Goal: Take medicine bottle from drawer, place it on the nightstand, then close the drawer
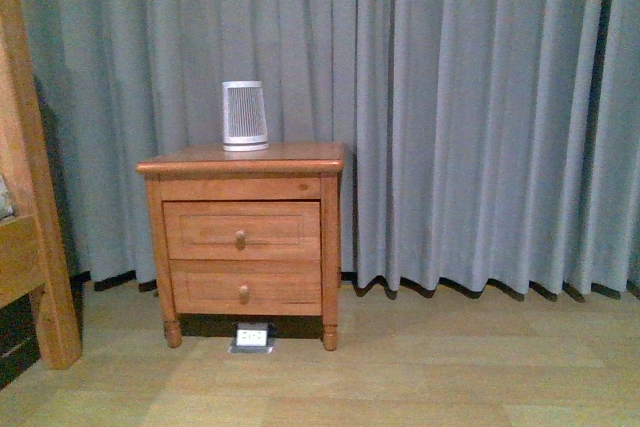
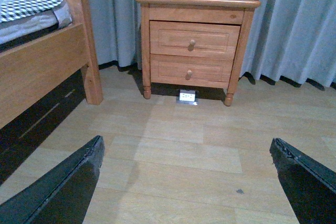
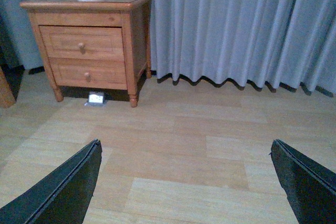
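Note:
The pine nightstand (image 1: pixel 300 159) stands against the grey curtain, with its upper drawer (image 1: pixel 205 231) and the lower drawer (image 1: pixel 205 287) both shut. It also shows in the left wrist view (image 2: pixel 247 35) and the right wrist view (image 3: pixel 137 30). The medicine bottle is hidden. My left gripper (image 2: pixel 186 156) is open and empty over the bare floor, well short of the nightstand. My right gripper (image 3: pixel 185 158) is open and empty over the floor, further from it and to its right. Neither arm shows in the front view.
A white ribbed device (image 1: pixel 244 115) stands on the nightstand top. A white power socket is set in the floor under the nightstand. A wooden bed frame post (image 1: pixel 30 197) and the bed (image 2: pixel 37 61) stand to the left. Wood floor (image 1: pixel 450 367) lies in front.

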Controlling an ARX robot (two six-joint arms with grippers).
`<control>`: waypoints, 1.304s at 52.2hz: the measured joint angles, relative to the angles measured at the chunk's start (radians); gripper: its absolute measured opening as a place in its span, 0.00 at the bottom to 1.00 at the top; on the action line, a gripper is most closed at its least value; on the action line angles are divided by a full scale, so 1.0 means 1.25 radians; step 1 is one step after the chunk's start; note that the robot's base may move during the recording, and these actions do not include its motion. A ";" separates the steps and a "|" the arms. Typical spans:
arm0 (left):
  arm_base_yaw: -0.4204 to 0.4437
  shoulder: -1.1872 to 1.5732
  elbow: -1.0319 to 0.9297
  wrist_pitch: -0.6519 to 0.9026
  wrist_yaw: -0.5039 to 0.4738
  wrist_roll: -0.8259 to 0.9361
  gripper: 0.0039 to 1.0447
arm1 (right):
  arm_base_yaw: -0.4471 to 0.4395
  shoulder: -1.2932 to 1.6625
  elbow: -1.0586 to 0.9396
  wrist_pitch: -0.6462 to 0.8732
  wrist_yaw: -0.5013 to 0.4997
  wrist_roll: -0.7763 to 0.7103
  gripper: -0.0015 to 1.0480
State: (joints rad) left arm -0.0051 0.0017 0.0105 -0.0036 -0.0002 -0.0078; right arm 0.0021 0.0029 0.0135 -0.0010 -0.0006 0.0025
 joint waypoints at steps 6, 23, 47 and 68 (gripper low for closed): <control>0.000 0.000 0.000 0.000 0.000 0.000 0.94 | 0.000 0.000 0.000 0.000 0.000 0.000 0.93; 0.000 0.000 0.000 0.000 0.000 0.000 0.94 | 0.000 0.000 0.000 0.000 0.000 0.000 0.93; 0.000 0.000 0.000 0.000 0.000 0.000 0.94 | 0.000 0.000 0.000 0.000 0.000 0.000 0.93; 0.000 0.000 0.000 0.000 0.000 0.000 0.94 | 0.000 0.000 0.000 0.000 0.000 0.000 0.93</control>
State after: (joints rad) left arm -0.0051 0.0017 0.0105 -0.0036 -0.0006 -0.0078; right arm 0.0021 0.0029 0.0135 -0.0010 -0.0006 0.0029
